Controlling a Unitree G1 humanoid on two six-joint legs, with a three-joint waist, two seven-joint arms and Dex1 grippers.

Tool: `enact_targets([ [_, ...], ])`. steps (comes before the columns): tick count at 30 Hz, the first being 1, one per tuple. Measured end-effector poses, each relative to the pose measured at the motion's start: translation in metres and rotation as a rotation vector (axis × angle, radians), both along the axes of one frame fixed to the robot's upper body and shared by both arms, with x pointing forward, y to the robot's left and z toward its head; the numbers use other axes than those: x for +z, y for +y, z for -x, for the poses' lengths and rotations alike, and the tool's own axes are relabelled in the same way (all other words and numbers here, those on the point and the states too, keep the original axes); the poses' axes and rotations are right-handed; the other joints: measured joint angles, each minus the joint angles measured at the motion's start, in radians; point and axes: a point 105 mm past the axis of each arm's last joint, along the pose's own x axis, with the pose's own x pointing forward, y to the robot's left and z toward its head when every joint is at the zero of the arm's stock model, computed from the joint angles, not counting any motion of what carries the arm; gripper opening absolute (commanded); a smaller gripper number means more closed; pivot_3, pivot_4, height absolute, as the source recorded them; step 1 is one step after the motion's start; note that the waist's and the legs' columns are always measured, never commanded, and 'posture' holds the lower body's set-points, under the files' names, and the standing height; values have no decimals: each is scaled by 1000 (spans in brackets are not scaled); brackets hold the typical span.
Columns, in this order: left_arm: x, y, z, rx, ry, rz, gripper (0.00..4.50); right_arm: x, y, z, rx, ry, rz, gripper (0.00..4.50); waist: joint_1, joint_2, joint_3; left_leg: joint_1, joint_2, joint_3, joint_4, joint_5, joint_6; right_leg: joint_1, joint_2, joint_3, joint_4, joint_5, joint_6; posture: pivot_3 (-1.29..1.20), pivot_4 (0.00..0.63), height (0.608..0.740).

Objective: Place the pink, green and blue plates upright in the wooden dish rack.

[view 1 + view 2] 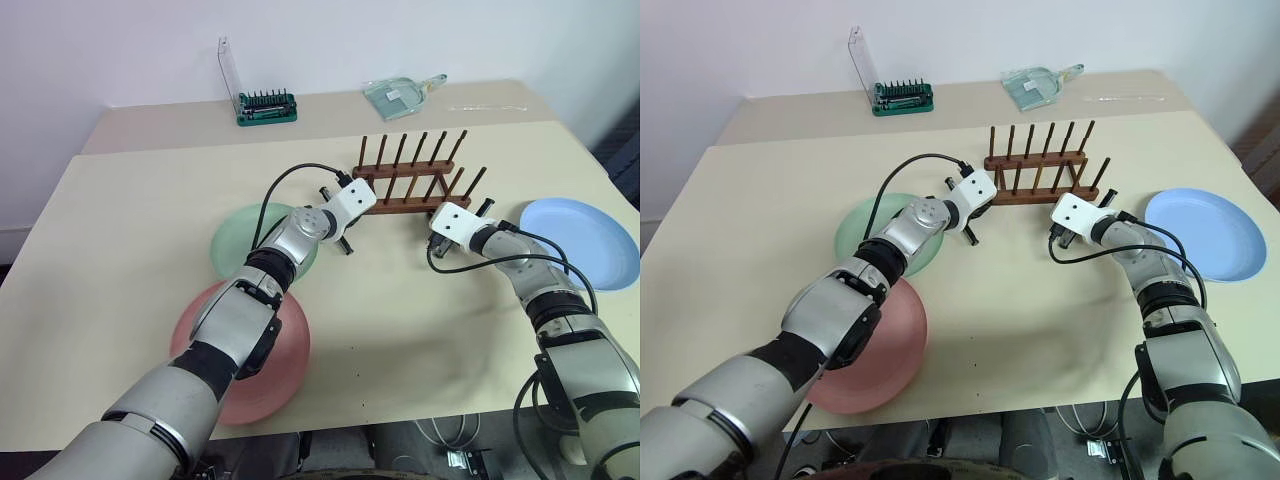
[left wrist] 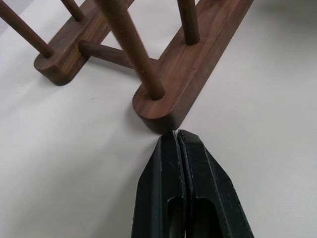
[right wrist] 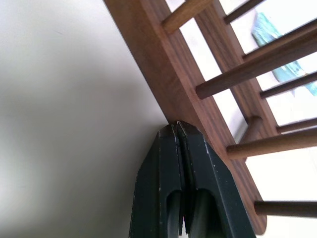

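Pink plate flat on table, far left of rack, nearest robot, partly under left arm. Green plate flat, left of rack, just behind pink plate. Left claw clenched, empty, tip at rack's left end, on near rail. Rack in middle, pegs up, no plates in it. Right claw clenched, empty, tip against rack's near rail at right end. Blue plate flat, right of rack.

Silver-grey arms, black joint bands, white wrist housings — looping black cables, matte black jaws.
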Motion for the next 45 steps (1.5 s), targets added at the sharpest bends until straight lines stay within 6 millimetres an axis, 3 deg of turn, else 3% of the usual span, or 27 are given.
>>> enact_targets([
  [14, 4, 5, -3, 18, 1, 24, 0, 2, 7, 1, 41, 12, -3, 35, -2, 0, 0, -1, 0, 0, 0, 0, 0, 0, 0, 0, 0, 0, 0, 0, 150, 740],
  [20, 14, 4, 2, -50, 84, 90, 0, 5, 12, 20, 166, 105, -79, 35, -1, 0, 0, -2, 0, -1, 1, 0, 1, -1, 0, 0, 0, 0, 0, 0, 150, 740],
  [27, 12, 46, -3, -7, 76, 36, 0, 28, -12, 32, 147, 93, -73, 35, -17, 1, 0, -2, 0, -1, 1, 0, 1, -2, 0, 0, 0, 0, 1, 0, 150, 740],
  [32, 14, 60, -5, 25, 62, 23, 0, 36, -5, 35, 166, 82, -77, 35, -16, 1, 0, -2, 1, 0, 1, 0, 1, -2, 0, 0, 0, 0, 1, 0, 150, 740],
  [45, 43, 98, -18, 141, -17, 98, 0, 41, 0, 36, 176, 74, -102, 35, -15, 1, 0, -3, 1, 0, 2, 0, 1, -2, 0, 0, 0, 1, 0, 0, 150, 740],
])
